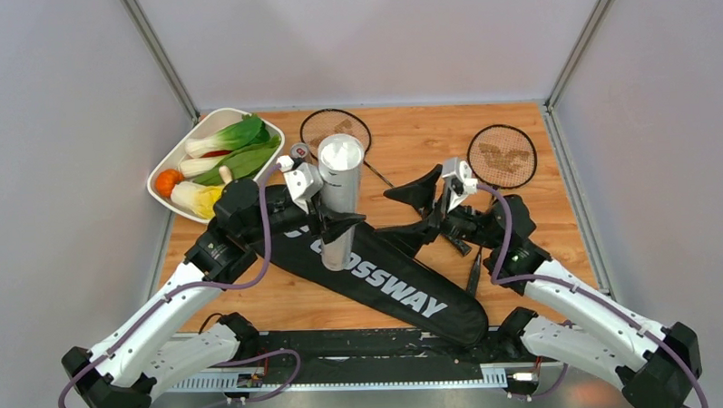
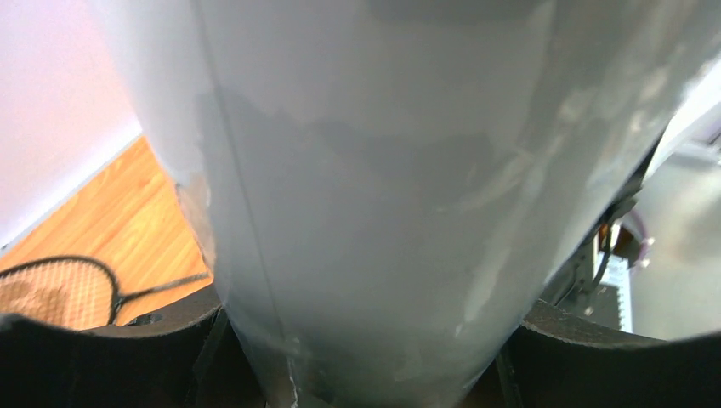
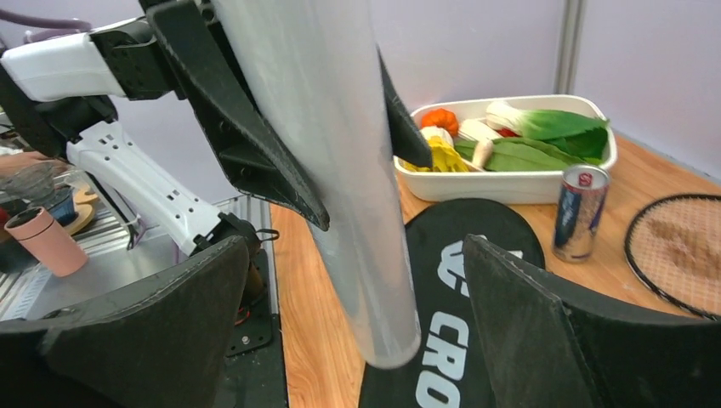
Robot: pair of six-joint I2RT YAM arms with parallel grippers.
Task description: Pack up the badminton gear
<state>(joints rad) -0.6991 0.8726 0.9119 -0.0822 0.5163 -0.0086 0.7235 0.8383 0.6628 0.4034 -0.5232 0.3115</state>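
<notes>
My left gripper (image 1: 339,227) is shut on the white tube (image 1: 340,200) and holds it upright above the black CROSSWAY bag (image 1: 392,285), which lies flat on the table. In the left wrist view the tube (image 2: 383,170) fills the frame between the jaws. My right gripper (image 1: 396,214) stands open just right of the tube, apart from it. In the right wrist view the tube (image 3: 340,170) hangs in front of those open fingers (image 3: 527,323), its lower end clear of the bag (image 3: 459,255). One racket (image 1: 335,130) lies behind the tube. Another racket (image 1: 501,156) lies at the back right.
A white tray (image 1: 161,170) of vegetables sits at the back left corner. A blue-silver drink can (image 3: 580,212) stands between the tray and the nearer racket (image 3: 680,251). Grey walls close in the table on three sides.
</notes>
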